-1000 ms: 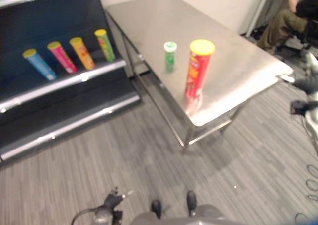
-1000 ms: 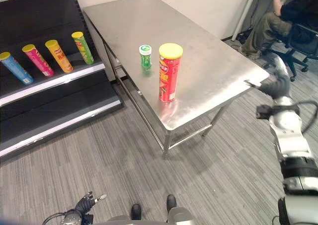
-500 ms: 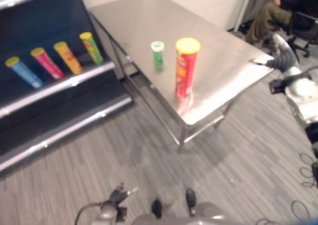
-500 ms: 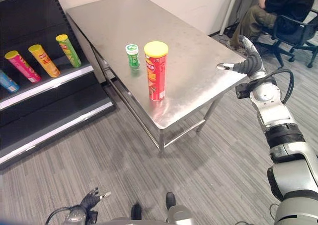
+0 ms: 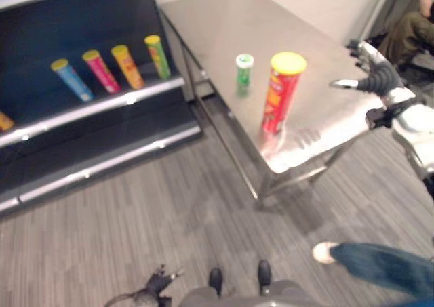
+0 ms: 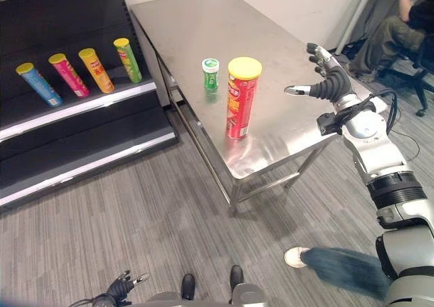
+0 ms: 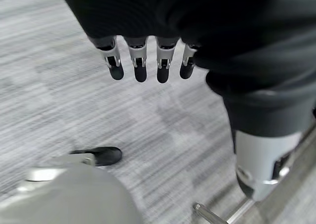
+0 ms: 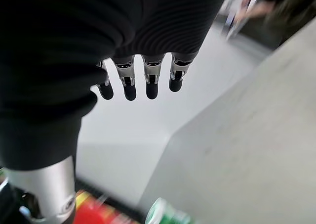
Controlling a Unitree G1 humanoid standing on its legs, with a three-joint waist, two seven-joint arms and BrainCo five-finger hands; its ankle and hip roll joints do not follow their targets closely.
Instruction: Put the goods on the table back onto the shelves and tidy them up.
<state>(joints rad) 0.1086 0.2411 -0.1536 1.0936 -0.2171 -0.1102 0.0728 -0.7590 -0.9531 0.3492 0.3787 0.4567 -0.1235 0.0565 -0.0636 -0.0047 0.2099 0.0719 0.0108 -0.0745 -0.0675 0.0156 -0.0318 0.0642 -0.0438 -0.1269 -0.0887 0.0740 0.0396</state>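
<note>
Right eye view: red can [image 6: 241, 97] and green bottle [image 6: 211, 74] stand on the table [image 6: 285, 137], near its front edge; cans stand on the shelf [image 6: 81, 110]
Right hand [image 6: 328, 84]: fingers straight and apart, holding nothing, over the table just right of the red can
Left hand [image 7: 148, 61]: low over the floor, fingers relaxed, idle
Risk: a sideways brush would likely topple the tall can (it could roll off the edge); a person's leg [image 6: 339, 266] is near
Axis: both upright, caps up

Person's leg [image 6: 339, 266] blurred; seated person [image 6: 400, 29] cut off by edge.
</note>
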